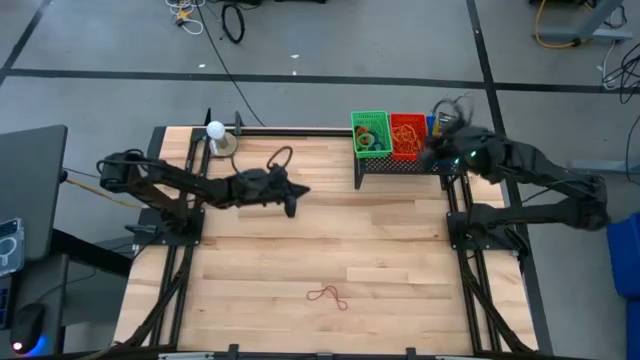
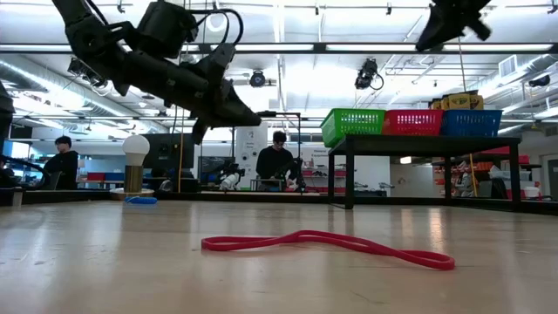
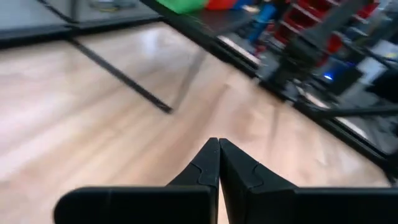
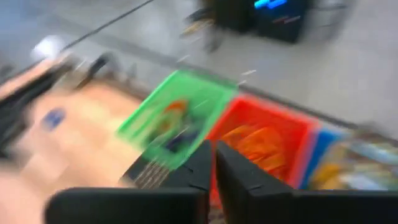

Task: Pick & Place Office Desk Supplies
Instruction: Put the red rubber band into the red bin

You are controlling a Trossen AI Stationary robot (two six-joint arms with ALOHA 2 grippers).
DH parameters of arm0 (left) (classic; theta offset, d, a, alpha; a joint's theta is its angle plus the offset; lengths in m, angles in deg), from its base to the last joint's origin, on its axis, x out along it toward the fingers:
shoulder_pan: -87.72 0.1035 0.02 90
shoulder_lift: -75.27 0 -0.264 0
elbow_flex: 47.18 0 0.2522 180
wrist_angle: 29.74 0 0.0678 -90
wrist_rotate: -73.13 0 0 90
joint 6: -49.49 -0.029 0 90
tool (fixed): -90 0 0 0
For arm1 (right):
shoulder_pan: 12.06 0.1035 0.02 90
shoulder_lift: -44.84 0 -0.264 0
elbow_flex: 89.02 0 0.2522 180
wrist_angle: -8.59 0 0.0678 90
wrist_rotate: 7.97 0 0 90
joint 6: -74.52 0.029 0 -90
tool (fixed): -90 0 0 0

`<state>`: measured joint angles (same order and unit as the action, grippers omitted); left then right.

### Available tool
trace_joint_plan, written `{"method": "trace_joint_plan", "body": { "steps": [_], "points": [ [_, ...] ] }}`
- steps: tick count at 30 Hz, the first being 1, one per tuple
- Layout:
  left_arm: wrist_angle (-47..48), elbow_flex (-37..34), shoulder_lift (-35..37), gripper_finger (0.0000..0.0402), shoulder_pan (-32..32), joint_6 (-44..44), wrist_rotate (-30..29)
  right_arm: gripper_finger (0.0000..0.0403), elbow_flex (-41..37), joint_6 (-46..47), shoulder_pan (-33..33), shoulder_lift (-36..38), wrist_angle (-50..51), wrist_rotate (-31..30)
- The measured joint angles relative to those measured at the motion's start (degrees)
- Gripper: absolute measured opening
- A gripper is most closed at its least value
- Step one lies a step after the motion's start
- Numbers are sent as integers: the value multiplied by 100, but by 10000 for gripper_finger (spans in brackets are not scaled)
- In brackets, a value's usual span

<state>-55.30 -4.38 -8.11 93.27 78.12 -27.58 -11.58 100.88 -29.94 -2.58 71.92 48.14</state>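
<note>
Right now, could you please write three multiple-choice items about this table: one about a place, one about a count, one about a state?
1. Where does the thin red rubber-band loop lie?
A. in the green basket
B. on the wooden table, near its front edge
C. in the left tool

2. How many plastic mesh baskets stand on the black shelf?
A. one
B. three
C. five

3. How are the fingers of the left tool?
A. shut, with nothing between
B. wide open
C. shut on a bottle

Key: 1 B, it lies alone on bare wood; 2 B, green, red, blue; 3 A, the fingertips meet.
</note>
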Motion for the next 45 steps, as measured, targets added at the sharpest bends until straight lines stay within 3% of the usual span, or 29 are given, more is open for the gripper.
{"method": "trace_joint_plan", "body": {
  "steps": [2,5,13,17,21,26,33,40,45],
  "points": [
    [343,0,231,7,232,-12,21,13,-181,-39,363,-19,-46,394],
    [1026,0,547,8,537,-12,55,9,-606,156,1082,-35,-539,573],
    [2579,0,1182,8,806,-120,89,4,-1982,283,2965,-284,-3513,506],
    [3025,0,1420,8,794,-135,81,7,-2114,615,3596,-914,-3760,485],
    [2999,0,1442,8,645,-705,82,8,-2087,970,4040,-1888,-3951,857],
    [2617,-9,1275,5,258,-1719,412,28,-1480,1420,4437,-3277,-3759,1348],
    [1829,-11,752,5,-301,-2086,1007,89,142,1468,4675,-5057,-2516,1779],
    [888,-11,-21,4,-929,-2120,1289,162,1340,850,4671,-6193,-1923,2435],
    [394,-9,-357,6,-1241,-2121,1277,177,2059,327,4605,-6710,-1496,2555]
  ]
}}
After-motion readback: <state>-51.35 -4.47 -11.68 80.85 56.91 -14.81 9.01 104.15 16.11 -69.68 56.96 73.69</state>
